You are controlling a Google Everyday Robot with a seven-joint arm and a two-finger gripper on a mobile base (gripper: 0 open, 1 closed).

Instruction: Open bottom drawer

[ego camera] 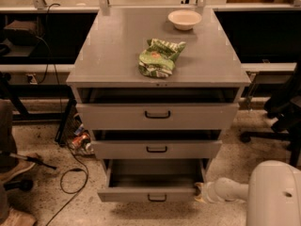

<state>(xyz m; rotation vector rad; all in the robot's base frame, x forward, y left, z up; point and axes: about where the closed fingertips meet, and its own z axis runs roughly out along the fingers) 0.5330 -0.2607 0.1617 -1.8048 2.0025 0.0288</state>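
The bottom drawer [150,195] is the lowest grey front of the cabinet, with a small black bar handle [156,198]. It stands pulled out, its grey inside showing from above. My gripper [199,192] is at the end of the white arm [230,189] coming from the lower right. It sits against the right end of the bottom drawer's front. The middle drawer [156,149] and the top drawer [157,115] above it are each pulled out a little.
A green snack bag [158,57] and a white bowl [184,19] lie on the grey cabinet top [113,51]. Cables and cans lie on the speckled floor at left [77,142]. A chair base [263,135] stands at right. My white arm body [275,194] fills the lower right corner.
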